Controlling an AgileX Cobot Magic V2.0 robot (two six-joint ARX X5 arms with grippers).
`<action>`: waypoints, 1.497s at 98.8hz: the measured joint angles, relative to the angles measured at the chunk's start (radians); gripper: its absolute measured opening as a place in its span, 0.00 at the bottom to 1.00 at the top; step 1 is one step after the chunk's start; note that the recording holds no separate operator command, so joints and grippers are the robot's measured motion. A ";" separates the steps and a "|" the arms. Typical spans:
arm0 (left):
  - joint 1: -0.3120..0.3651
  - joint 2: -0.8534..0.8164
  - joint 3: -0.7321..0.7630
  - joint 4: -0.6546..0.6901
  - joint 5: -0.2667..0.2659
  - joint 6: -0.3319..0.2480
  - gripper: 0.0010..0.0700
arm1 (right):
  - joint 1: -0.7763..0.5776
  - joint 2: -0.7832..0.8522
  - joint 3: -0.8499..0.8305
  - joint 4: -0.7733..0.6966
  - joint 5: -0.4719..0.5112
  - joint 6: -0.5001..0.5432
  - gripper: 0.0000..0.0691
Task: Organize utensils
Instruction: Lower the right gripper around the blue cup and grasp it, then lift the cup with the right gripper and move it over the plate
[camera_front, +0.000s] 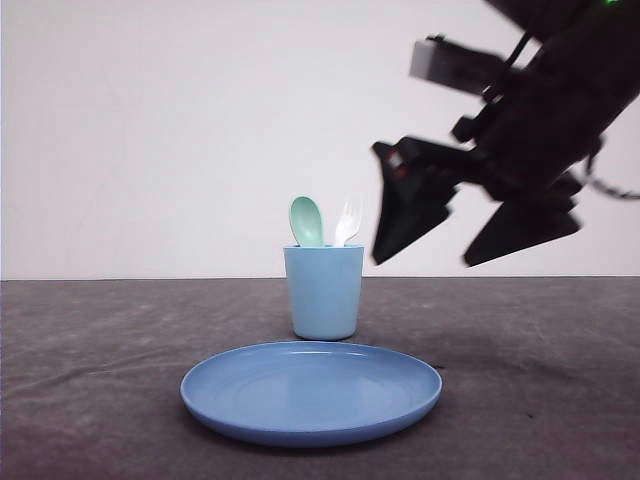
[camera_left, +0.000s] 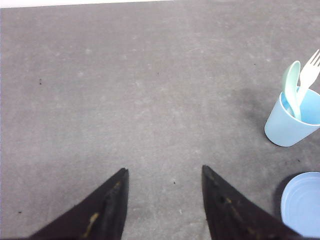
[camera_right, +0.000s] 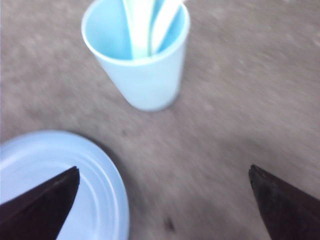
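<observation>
Plate (camera_front: 311, 392): blue, round, on the gray table (camera_front: 540, 400), in front of the cup.
Cup (camera_front: 324, 291): light blue, holds the spoon (camera_front: 307, 221) and fork (camera_front: 347, 220) standing up.
Right gripper (camera_front: 470, 250): up in the air beside the cup, spread wide, holding nothing.
Left gripper (camera_left: 165, 172): spread apart over bare table.

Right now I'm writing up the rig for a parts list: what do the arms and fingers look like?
The right arm is black and bulky, with a grey box-shaped module on top, black cables, a small red mark and a green light at the upper edge. Its gripper ends in dark, wedge-shaped fingers. The left gripper has matching black tapered fingers, scuffed with pale specks.
</observation>
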 joint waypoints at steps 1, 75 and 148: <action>0.000 0.000 0.000 0.000 0.000 0.000 0.38 | 0.000 0.008 0.000 0.013 -0.005 0.002 0.99; 0.000 0.000 0.000 -0.002 0.000 0.000 0.38 | 0.000 0.473 0.338 0.197 -0.122 -0.029 0.99; 0.000 0.000 0.000 -0.002 0.000 0.005 0.38 | -0.007 0.488 0.370 0.160 -0.119 -0.054 0.75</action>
